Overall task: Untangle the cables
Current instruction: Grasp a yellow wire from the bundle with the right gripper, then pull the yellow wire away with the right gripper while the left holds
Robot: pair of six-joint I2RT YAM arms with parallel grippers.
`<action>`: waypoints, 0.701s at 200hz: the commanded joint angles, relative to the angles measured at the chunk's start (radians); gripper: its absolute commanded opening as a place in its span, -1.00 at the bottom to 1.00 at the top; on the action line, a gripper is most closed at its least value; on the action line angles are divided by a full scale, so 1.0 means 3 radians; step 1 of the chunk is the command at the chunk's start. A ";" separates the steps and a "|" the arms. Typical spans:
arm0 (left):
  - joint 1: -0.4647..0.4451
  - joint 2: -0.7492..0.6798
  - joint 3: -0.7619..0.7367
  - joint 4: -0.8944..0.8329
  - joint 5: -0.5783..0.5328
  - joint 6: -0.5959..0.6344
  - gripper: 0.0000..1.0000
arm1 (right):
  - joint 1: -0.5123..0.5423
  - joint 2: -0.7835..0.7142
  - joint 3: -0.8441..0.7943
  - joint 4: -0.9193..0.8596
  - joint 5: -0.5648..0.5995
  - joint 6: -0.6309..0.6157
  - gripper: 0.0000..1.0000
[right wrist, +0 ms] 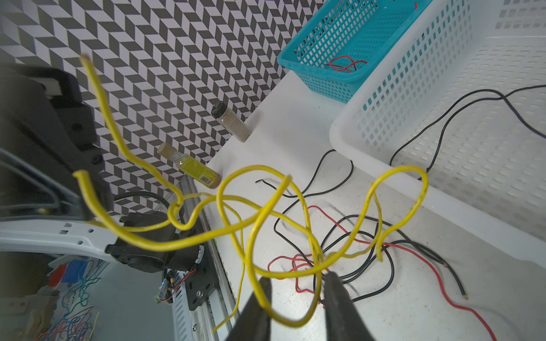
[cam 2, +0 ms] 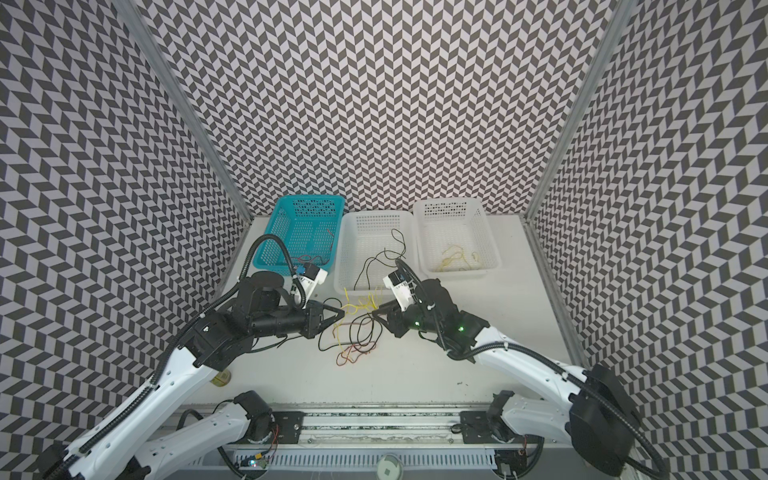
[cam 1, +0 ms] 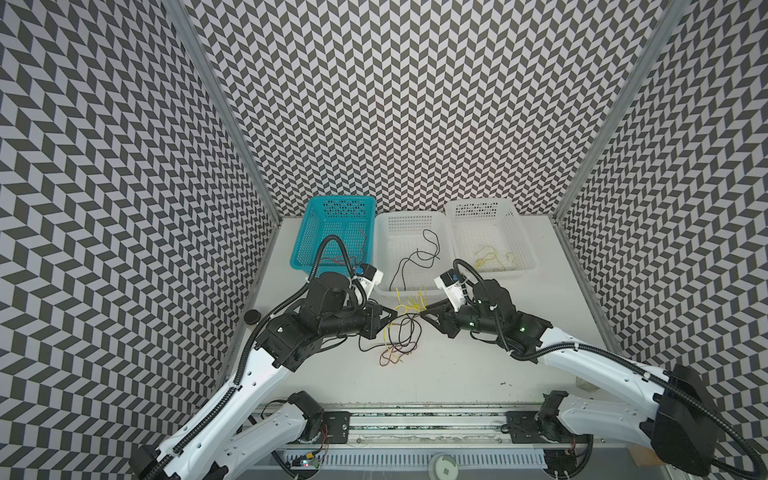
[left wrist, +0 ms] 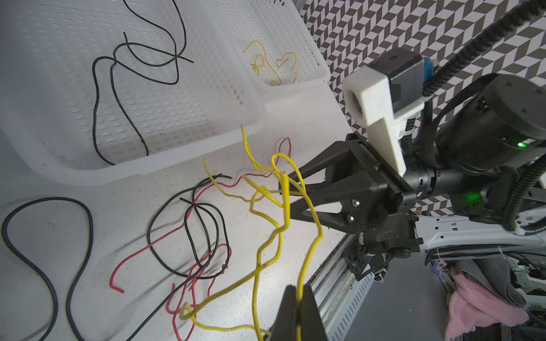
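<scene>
Beside the middle white perforated plastic basket [cam 1: 411,226], thin black, red and yellow cables [cam 1: 401,332] lie tangled on the bench [cam 1: 457,365]; few are sorted. Left end effector [left wrist: 297,295] clamps one yellow cable [left wrist: 285,203]; right end effector [right wrist: 297,283] straddles it, unclenched.

Top views high, looking down, wrist views close, sharing cables [left wrist: 286,200]

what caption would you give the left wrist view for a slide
Left tool pinching a yellow cable above the red-black tangle, right tool open beside it.
</scene>
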 commanded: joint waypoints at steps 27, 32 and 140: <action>-0.0030 -0.0013 -0.0098 0.0165 0.0156 -0.0039 -1.00 | 0.0024 0.0014 0.0043 0.0368 0.0062 0.0025 -0.43; -0.0030 -0.0014 -0.0104 0.0162 0.0156 -0.0034 -1.00 | 0.0024 0.0022 0.0043 0.0373 0.0067 0.0014 -0.43; -0.0030 -0.0054 -0.0068 0.0020 0.0115 0.0069 -1.00 | 0.0090 -0.0011 0.0111 0.0348 0.0169 -0.0145 -0.54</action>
